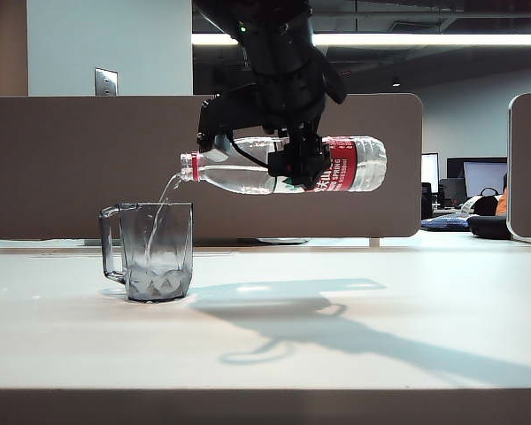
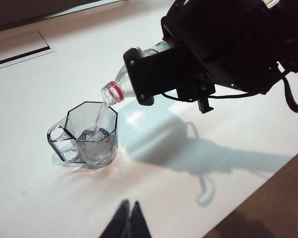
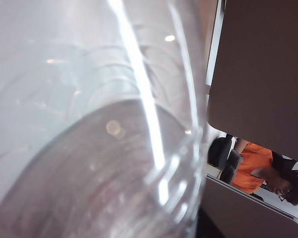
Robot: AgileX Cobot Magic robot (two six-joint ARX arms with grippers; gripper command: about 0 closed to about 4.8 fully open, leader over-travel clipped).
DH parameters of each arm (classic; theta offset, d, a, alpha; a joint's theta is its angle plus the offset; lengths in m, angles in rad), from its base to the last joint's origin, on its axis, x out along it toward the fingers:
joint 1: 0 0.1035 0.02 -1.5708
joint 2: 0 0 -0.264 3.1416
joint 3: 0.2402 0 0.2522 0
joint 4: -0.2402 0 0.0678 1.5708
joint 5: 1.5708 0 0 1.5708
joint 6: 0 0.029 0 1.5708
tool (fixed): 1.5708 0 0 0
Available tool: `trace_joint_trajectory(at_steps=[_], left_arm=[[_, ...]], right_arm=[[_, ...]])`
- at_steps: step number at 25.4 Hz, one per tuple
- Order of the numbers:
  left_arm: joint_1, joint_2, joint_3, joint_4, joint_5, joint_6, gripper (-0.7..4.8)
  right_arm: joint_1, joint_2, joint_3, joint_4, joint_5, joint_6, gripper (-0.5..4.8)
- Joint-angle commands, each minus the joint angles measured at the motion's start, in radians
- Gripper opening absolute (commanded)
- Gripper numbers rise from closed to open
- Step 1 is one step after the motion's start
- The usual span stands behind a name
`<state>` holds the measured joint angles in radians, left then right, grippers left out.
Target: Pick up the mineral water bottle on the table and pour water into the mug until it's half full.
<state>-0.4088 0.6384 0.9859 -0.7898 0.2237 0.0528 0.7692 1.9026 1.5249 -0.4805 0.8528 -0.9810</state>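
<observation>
Pouring: the bottle (image 1: 283, 165) lies almost level in the air, uncapped mouth tipped slightly down above the mug (image 1: 150, 251).
Water (image 1: 162, 204): a thin clear stream arcs from the mouth into the mug; a shallow pool lies over the faceted base, well under half full.
Bottle: red neck ring at 9 o'clock in the exterior view, red-and-white label towards 3 o'clock; partly filled.
Mug: upright on the table (image 1: 336, 354), at 8 o'clock of the bottle's middle in the exterior view, handle pointing to 9 o'clock.
Right gripper (image 1: 294, 158): fingers clamped across the bottle's middle beside the label; its arm comes down from 12 o'clock. The right wrist view is mostly filled by the clear bottle wall (image 3: 89, 129).
Left gripper (image 2: 126, 220): high over the table, well apart from the mug; its two dark fingertips (image 2: 120, 218) lie pressed together, holding nothing.
Shadow (image 1: 310, 314): arm and bottle cast a grey shape on the table at 3 o'clock of the mug.
Partition (image 1: 71, 159): brown panel behind the table.
</observation>
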Motion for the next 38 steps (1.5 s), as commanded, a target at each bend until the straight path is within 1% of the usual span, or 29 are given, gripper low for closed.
trace_joint_trajectory(at_steps=[1, 19, 21, 32, 37, 38], left_arm=[[0.001, -0.003, 0.005, 0.005, -0.002, 0.003, -0.05], [0.001, -0.003, 0.005, 0.005, -0.002, 0.003, -0.05], [0.001, -0.003, 0.005, 0.005, -0.002, 0.003, -0.05], [0.001, -0.003, 0.005, 0.005, -0.002, 0.003, -0.05], [0.001, -0.003, 0.005, 0.004, -0.002, 0.004, -0.05], [0.001, -0.003, 0.005, 0.002, -0.002, 0.004, -0.05]], right_arm=[[0.001, -0.011, 0.008, 0.031, 0.024, 0.002, 3.01], [0.000, -0.011, 0.008, 0.036, 0.032, -0.002, 3.01], [0.000, -0.011, 0.009, 0.037, 0.039, -0.018, 3.01], [0.002, -0.012, 0.039, 0.047, 0.043, -0.013, 3.01], [0.002, -0.012, 0.039, 0.050, 0.018, 0.045, 3.01], [0.002, -0.012, 0.039, 0.055, 0.003, 0.101, 3.01]])
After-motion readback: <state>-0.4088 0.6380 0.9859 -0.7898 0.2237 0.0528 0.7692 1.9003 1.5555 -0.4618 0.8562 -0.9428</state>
